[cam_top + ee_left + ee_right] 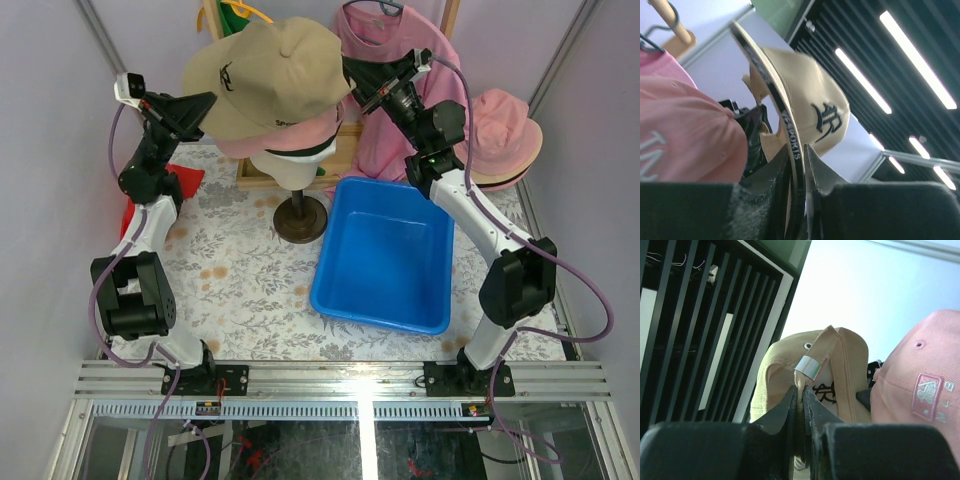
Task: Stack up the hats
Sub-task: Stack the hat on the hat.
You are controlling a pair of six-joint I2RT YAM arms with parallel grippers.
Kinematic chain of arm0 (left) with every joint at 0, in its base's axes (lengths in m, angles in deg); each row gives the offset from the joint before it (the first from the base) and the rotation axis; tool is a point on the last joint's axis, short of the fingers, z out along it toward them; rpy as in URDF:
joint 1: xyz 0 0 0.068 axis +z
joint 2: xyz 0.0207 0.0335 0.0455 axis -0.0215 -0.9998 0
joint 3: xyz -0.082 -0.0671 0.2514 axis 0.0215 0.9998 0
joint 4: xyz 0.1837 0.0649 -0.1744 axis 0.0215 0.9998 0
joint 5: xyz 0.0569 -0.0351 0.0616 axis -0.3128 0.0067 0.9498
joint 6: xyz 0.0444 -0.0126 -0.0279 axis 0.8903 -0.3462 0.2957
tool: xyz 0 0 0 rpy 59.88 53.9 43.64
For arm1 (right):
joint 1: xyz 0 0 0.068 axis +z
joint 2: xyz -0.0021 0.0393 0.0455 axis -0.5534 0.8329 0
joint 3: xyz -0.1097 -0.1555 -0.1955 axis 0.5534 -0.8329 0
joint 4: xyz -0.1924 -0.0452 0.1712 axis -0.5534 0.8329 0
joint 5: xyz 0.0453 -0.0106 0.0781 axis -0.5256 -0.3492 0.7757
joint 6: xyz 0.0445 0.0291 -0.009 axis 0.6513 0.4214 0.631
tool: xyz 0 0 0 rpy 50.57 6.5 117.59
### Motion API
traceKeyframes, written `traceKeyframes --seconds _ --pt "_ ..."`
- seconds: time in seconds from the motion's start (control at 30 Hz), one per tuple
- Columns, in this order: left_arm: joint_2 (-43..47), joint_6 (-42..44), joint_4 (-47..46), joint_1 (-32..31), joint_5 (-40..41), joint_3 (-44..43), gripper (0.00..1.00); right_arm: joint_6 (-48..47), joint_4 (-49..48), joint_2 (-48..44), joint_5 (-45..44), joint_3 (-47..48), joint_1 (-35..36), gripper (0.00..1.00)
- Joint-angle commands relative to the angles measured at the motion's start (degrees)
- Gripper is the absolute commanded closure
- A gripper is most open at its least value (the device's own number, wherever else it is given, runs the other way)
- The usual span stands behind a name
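Note:
A tan baseball cap (275,75) with a black emblem hangs in the air over a stack of hats on a mannequin head. The stack shows a pink cap (300,135) on top and black and white edges (300,152) below it. My left gripper (203,106) is shut on the tan cap's brim (771,87). My right gripper (352,88) is shut on the cap's back strap (812,365). The pink cap also shows in the left wrist view (685,135) and in the right wrist view (920,385). Another pink hat (505,135) lies over a tan hat (498,181) at the right.
The mannequin head stands on a dark round base (300,218). A blue bin (385,255) sits right of it. A pink shirt (390,50) hangs at the back. A red cloth bundle (185,178) lies by the left arm.

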Motion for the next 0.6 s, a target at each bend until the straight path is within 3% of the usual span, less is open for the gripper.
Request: traceKeyframes --seconds 0.0,0.07,0.27,0.33,0.4,0.57 --pt "-1.1 -26.6 -3.7 2.1 8.3 1.3 0.81 -3.3 -3.1 -0.1 -0.7 1.8 -1.4 0.96" --pt "-1.4 -26.5 -3.7 2.3 9.4 1.8 0.76 -4.0 -3.0 0.3 -0.9 1.7 -1.5 0.96" --pt "-2.1 -26.1 -3.7 2.4 11.4 3.4 0.77 -4.6 -2.0 1.7 -1.0 2.2 -1.7 0.96" --pt "-2.2 -25.9 -3.4 2.3 12.6 4.2 0.85 -4.9 -1.4 2.3 -0.9 2.5 -1.7 0.96" --pt "-2.4 -25.9 -2.6 2.3 13.4 4.6 0.99 -5.2 -0.5 2.4 -1.2 2.5 -1.6 0.96" --pt "-2.7 -25.1 0.2 1.7 13.5 4.4 1.00 -5.8 1.7 2.8 -1.5 3.9 -1.7 0.96"
